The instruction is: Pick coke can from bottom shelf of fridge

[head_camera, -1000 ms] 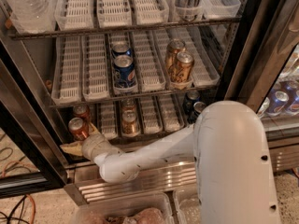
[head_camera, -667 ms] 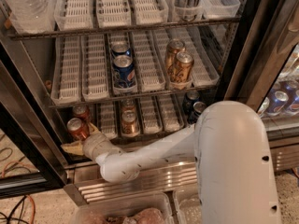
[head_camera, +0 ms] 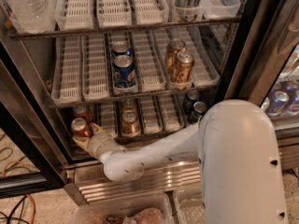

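The fridge (head_camera: 233, 55) stands open in front of me. On its bottom shelf (head_camera: 154, 120), two red coke cans with silver tops sit at the far left, one in front (head_camera: 80, 128) and one behind (head_camera: 81, 112). My gripper (head_camera: 88, 136) has reached into the bottom shelf on the white arm (head_camera: 154, 150). It sits right at the front coke can, touching its lower right side. The can stands upright on the shelf.
Gold-orange cans (head_camera: 130, 122) stand in the middle lane of the bottom shelf and dark cans (head_camera: 195, 107) at its right. The shelf above holds blue Pepsi cans (head_camera: 124, 70) and gold cans (head_camera: 180, 64). The ribbed steel base (head_camera: 154, 181) lies below, with plastic bins (head_camera: 121, 211) in front.
The gripper and the front coke can have shifted very slightly to the right; the rest of the arm has too.
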`<state>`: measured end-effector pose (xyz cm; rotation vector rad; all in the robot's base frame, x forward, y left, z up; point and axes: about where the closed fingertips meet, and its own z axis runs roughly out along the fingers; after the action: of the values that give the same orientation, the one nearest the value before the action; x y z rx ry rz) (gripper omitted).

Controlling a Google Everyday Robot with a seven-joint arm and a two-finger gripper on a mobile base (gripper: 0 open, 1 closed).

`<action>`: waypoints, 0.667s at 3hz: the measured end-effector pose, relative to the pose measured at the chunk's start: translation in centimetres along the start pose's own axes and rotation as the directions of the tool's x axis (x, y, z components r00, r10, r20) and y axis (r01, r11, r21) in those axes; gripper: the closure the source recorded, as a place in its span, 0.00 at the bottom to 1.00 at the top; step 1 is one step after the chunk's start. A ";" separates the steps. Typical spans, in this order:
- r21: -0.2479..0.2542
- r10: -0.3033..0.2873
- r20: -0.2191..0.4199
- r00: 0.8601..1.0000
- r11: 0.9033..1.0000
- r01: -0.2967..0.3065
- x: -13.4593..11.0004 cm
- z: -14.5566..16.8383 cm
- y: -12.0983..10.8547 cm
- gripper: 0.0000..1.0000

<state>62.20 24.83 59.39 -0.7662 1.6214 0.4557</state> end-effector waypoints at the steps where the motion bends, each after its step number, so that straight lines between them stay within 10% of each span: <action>1: -0.012 -0.002 -0.012 1.000 1.000 0.002 0.1 0.2 0.2 1.00; 2: -0.047 -0.018 -0.016 1.000 0.999 0.017 -1.1 0.5 0.8 1.00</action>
<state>62.05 25.92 60.25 -0.8203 1.6230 0.4776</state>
